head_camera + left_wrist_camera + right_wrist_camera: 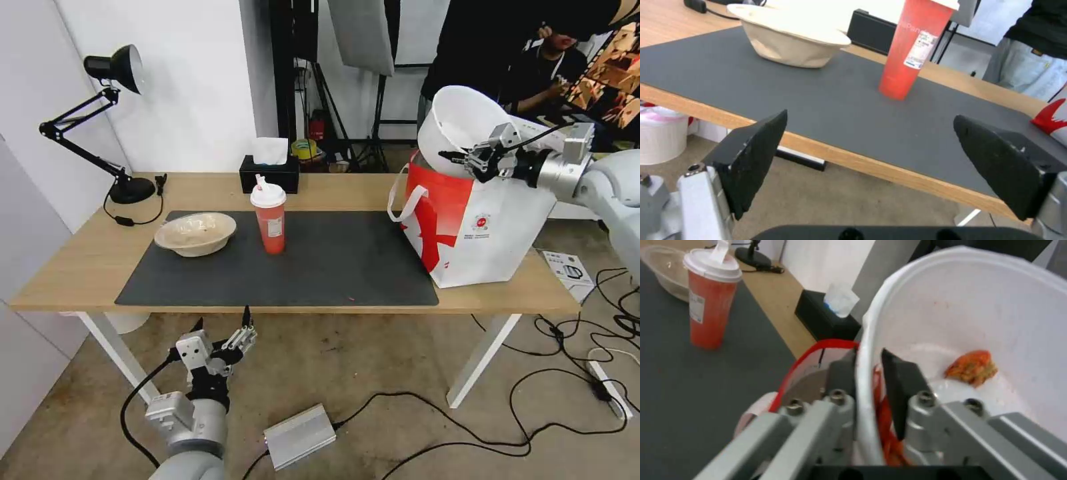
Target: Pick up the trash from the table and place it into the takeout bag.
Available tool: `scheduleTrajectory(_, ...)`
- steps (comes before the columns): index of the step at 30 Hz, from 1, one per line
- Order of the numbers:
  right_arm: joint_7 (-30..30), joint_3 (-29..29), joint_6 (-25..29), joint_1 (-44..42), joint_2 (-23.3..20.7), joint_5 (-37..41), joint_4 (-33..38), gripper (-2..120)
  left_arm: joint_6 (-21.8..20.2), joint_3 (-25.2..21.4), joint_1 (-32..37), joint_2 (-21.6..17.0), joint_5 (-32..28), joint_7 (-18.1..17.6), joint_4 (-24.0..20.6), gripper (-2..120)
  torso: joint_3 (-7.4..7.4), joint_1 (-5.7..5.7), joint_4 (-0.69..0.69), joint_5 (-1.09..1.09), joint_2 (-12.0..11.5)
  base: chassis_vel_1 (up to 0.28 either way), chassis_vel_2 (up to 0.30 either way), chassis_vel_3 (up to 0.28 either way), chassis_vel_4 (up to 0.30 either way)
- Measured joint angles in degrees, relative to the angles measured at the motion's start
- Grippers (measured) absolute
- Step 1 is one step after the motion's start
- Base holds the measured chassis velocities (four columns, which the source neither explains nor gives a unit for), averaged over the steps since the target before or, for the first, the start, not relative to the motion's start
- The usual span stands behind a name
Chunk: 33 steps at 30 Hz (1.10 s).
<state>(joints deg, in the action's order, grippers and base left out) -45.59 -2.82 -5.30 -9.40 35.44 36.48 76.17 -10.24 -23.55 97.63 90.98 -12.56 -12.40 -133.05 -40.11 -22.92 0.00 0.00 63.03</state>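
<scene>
Right gripper [475,162] pinched the white bowl [460,127] by its rim, tilted in the mouth of the bag [487,227]. Thin plastic, light and flexy, greasy inside; rim grip looked right. Left gripper [227,341] hung wide open, empty, in front of the table [80,267] edge.

We see the deep white round bowl [460,123] with red scraps tilted in the mouth of the red-and-white takeout bag [477,227], apparently touching it, while the lidded red drink cup [269,215] and shallow beige bowl [196,233] stand on the light-wood table's [80,267] grey mat.
</scene>
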Motion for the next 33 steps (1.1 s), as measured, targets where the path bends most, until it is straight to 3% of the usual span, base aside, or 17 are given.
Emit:
scheduleTrajectory(3,0.10,0.02,0.00,0.01,-0.10,0.18,0.07,27,0.03,0.14,0.01,0.12,0.17,0.00,0.00,100,0.00,0.00,0.00,0.00,0.00,0.000,0.000,0.000,0.000)
scheduleTrajectory(8,0.31,0.02,-0.01,0.41,-0.35,0.56,0.23,52,0.08,0.21,0.16,0.21,0.38,-0.01,-0.15,100,0.00,0.00,0.00,0.00,0.00,0.000,0.000,0.000,0.000)
scheduleTrajectory(13,0.50,0.03,-0.01,0.45,-0.48,0.66,0.30,66,0.10,0.19,0.24,0.18,0.42,-0.02,-0.27,100,0.00,0.00,0.00,0.00,0.00,0.000,0.000,0.000,0.000)
scheduleTrajectory(16,0.73,0.22,-0.01,0.39,-0.58,0.81,0.38,83,0.11,0.23,0.43,0.17,0.49,-0.04,-0.38,100,0.00,0.00,0.00,0.00,0.00,0.000,0.000,0.000,0.000)
scheduleTrajectory(18,0.77,0.25,-0.01,0.38,-0.61,0.84,0.41,85,0.12,0.23,0.49,0.16,0.51,-0.04,-0.44,100,0.00,0.00,0.00,0.00,0.00,0.000,0.000,0.000,0.000)
scheduleTrajectory(21,0.94,0.27,0.00,0.43,-0.75,0.94,0.65,98,0.12,0.25,0.72,0.08,0.58,-0.05,-0.71,100,0.00,0.00,0.00,0.00,0.00,0.000,0.000,0.000,0.000)
scheduleTrajectory(33,1.98,0.62,-0.05,0.10,-1.28,1.99,2.18,100,0.17,0.31,1.59,0.04,0.89,-0.07,-1.33,100,0.00,0.00,0.00,0.00,0.00,0.000,0.000,0.000,0.000)
